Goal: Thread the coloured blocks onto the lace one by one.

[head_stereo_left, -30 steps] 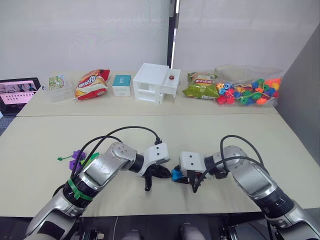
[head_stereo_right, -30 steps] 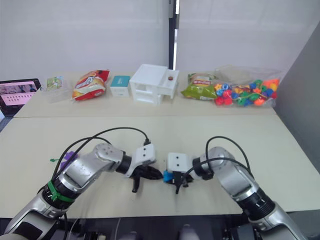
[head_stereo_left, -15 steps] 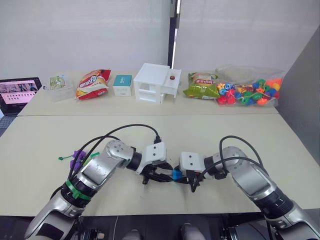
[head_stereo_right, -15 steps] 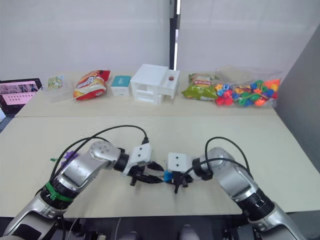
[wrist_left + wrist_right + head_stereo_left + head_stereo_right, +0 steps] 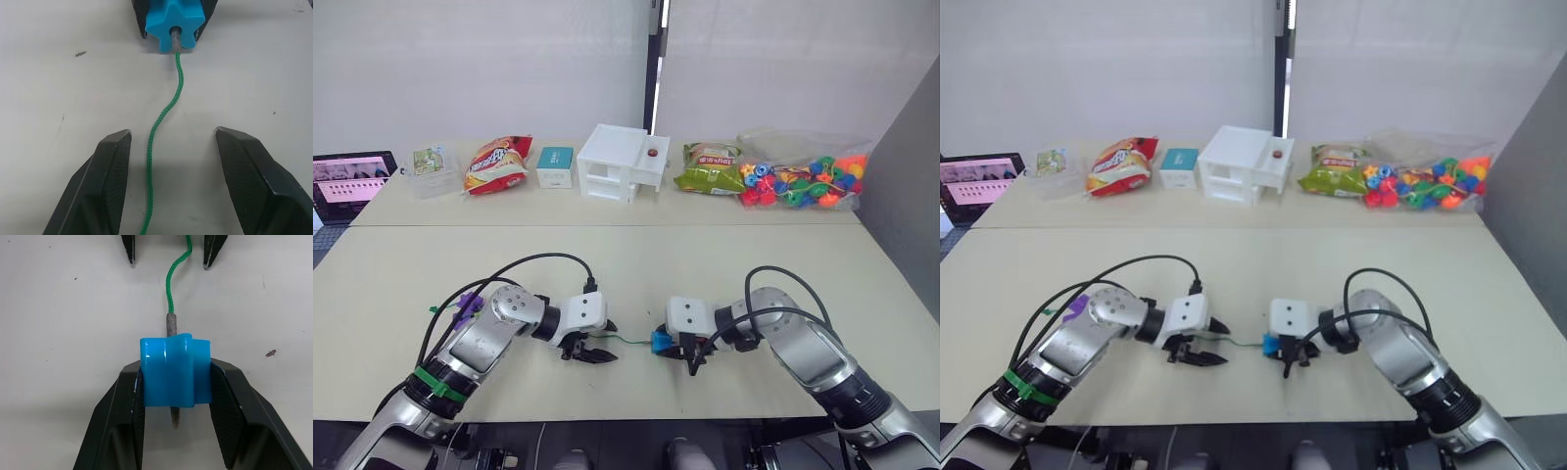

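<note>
1. Blocks (image 5: 465, 305), purple ones, sit at the table's (image 5: 401, 284) left beside the left arm, already threaded.
2. Left end effector (image 5: 592, 354) lies open on the table, its fingers (image 5: 105, 181) either side of the lace (image 5: 164, 115) without touching it.
3. Lace is thin, limp and light; only its dark tip (image 5: 171, 324) is stiff, so I judge the best hold is just behind that tip.
4. Blue block (image 5: 175, 370) is clamped in the right end effector (image 5: 679, 350); the tip passes through its hole, showing at both faces.
5. Hard, smooth plastic, it may slip if squeezed off-centre.
</note>
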`<action>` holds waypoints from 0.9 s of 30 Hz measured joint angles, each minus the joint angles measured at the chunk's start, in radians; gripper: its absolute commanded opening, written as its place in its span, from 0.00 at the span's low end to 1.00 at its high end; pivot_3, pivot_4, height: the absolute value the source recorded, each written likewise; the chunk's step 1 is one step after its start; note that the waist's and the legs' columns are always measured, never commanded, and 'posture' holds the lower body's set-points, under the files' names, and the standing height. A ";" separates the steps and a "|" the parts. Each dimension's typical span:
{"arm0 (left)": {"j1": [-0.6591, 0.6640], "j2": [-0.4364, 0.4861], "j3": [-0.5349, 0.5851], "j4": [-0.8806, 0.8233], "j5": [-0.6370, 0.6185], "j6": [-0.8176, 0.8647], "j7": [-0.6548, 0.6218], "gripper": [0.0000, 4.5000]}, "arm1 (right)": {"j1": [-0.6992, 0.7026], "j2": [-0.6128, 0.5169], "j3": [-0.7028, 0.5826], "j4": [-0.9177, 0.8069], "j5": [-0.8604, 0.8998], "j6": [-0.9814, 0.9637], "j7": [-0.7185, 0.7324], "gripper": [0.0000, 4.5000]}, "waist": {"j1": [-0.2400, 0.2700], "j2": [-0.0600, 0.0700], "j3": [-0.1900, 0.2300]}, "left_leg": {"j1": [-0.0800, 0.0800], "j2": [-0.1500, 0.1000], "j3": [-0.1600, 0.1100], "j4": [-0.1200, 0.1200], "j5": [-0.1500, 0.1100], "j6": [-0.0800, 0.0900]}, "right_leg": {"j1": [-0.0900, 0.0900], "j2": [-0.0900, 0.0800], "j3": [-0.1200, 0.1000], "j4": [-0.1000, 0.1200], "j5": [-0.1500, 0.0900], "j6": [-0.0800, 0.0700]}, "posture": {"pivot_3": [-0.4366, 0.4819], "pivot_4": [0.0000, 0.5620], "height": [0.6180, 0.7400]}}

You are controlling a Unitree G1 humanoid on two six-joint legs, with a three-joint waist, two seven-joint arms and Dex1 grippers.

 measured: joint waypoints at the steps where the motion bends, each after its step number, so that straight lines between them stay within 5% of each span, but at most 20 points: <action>1: 0.002 -0.013 0.005 0.008 0.000 -0.001 0.007 0.37 | 0.000 0.000 0.000 -0.002 0.000 0.004 -0.001 0.29 | 0.000 0.000 0.000 | 0.000 0.000 0.000 0.000 0.000 0.000 | 0.000 0.000 0.000 0.000 0.000 0.000 | 0.48 0.27 1.00; 6: 0.003 -0.049 0.013 0.021 0.003 -0.001 0.020 0.01 | 0.002 -0.004 0.000 -0.009 0.001 0.009 -0.003 0.29 | 0.000 0.000 0.000 | 0.000 0.000 0.000 0.000 0.000 0.000 | 0.000 0.000 0.000 0.000 0.000 0.000 | 0.48 0.27 1.00; 27: -0.033 -0.153 -0.034 0.008 0.045 0.030 0.028 0.00 | 0.007 -0.006 0.004 -0.027 0.003 0.029 -0.016 0.29 | -0.002 0.000 0.000 | 0.000 0.000 0.000 0.000 0.000 0.000 | 0.000 0.000 0.000 0.000 0.000 0.000 | 0.48 0.27 1.00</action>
